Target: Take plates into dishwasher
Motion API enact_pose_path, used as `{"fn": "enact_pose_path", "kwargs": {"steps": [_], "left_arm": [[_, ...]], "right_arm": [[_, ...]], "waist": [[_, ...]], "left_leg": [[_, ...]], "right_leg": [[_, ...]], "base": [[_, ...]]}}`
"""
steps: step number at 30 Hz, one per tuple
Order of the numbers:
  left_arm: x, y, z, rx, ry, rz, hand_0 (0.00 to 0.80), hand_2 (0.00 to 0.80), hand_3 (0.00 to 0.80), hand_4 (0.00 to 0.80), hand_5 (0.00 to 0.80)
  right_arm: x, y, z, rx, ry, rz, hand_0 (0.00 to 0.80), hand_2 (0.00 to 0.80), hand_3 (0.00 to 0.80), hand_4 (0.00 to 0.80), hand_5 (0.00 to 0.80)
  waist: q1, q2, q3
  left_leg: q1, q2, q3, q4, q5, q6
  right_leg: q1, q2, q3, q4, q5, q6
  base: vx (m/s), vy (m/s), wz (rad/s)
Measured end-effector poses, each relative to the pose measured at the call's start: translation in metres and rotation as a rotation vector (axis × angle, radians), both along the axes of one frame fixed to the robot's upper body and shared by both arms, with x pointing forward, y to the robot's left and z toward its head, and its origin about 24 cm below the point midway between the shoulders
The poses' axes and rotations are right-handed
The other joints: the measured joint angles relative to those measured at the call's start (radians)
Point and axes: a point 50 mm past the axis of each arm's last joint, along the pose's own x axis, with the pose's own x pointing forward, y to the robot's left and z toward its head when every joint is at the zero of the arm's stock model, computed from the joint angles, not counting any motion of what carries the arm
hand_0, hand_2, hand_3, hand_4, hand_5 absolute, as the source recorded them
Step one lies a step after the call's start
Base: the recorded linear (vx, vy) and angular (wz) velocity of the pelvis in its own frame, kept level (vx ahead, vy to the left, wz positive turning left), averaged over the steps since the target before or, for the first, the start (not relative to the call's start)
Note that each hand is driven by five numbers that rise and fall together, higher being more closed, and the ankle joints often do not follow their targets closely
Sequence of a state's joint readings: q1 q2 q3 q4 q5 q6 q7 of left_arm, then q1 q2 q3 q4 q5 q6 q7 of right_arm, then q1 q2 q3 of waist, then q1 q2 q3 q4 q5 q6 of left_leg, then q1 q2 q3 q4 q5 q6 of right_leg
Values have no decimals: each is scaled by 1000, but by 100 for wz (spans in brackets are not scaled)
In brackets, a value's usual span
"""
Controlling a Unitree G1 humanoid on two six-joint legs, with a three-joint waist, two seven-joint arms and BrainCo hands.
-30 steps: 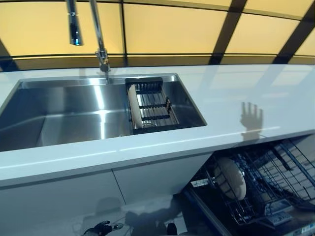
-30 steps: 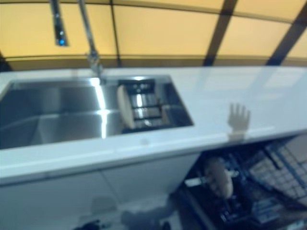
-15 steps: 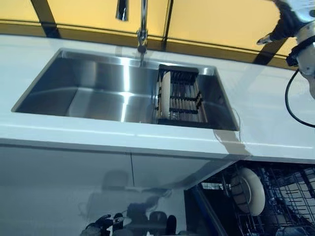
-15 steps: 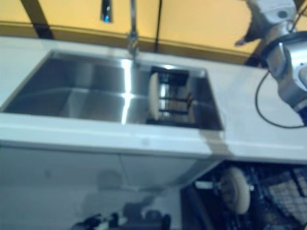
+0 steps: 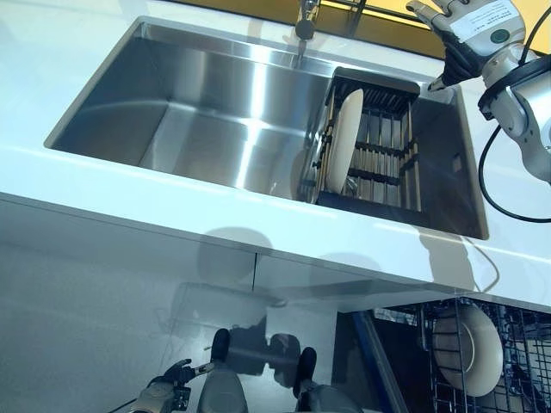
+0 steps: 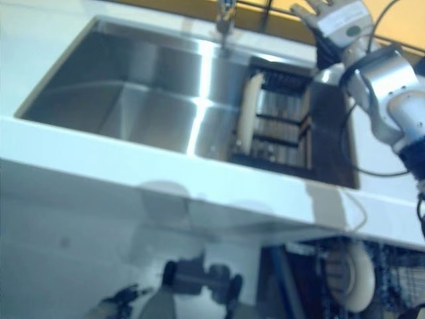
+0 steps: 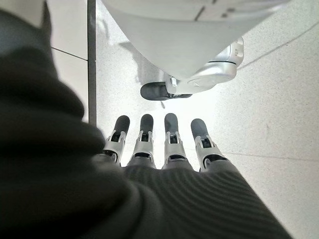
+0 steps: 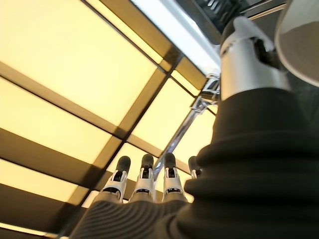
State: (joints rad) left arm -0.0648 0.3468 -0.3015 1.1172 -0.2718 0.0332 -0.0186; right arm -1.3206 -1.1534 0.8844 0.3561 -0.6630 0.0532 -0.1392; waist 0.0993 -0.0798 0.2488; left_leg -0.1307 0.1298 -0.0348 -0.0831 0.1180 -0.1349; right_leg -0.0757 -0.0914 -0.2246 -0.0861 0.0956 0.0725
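Observation:
A white plate (image 5: 344,142) stands on edge at the left end of the black dish rack (image 5: 387,159) in the steel sink (image 5: 198,112). My right hand (image 5: 456,34) hovers open above the rack's far right corner, fingers straight, clear of the plate. In the right wrist view its fingers (image 8: 144,174) point at the yellow wall, and the plate's rim (image 8: 304,40) shows beside the thumb (image 8: 244,59). Another white plate (image 5: 469,348) stands in the dishwasher rack (image 5: 516,361) below the counter. My left hand (image 5: 168,383) hangs open low by the floor.
A faucet (image 5: 303,26) rises behind the sink. The white counter (image 5: 258,232) runs along the front, with white cabinet doors (image 5: 103,284) below it. The open dishwasher sits under the counter at the lower right.
The camera has swung down and left, so the whole picture shifted. My right hand has come into view and moved closer to the rack in the sink. The plates have not moved.

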Motion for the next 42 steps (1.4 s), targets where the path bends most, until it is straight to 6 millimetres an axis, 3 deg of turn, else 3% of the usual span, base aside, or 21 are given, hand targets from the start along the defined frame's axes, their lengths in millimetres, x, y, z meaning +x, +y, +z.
{"fn": "enact_pose_path", "kwargs": {"steps": [10, 26, 42], "left_arm": [[6, -2, 2, -19, -33, 13, 0, 0, 0, 0, 0], [18, -4, 7, -36, -79, 6, 0, 0, 0, 0, 0], [24, -5, 9, -38, -93, 1, 0, 0, 0, 0, 0]], "right_arm": [[-1, 8, 9, -50, -23, -4, 0, 0, 0, 0, 0], [7, 34, -8, -149, 26, 29, 0, 0, 0, 0, 0], [7, 41, -15, -198, 74, 43, 0, 0, 0, 0, 0]], "waist": [[0, 2, 30], [2, 17, 55], [11, 21, 59]], "left_leg": [[-4, -2, -2, 0, 1, 1], [-24, -4, -7, 0, 3, 2], [-37, -4, -7, 0, 3, 2]], "right_leg": [[-3, -1, -1, 0, 0, 1], [-19, -2, -5, 0, 0, 1], [-33, -2, -6, 0, 0, 1]], "base": [[-5, 4, 0], [-9, 1, 0], [0, 0, 0]]}}
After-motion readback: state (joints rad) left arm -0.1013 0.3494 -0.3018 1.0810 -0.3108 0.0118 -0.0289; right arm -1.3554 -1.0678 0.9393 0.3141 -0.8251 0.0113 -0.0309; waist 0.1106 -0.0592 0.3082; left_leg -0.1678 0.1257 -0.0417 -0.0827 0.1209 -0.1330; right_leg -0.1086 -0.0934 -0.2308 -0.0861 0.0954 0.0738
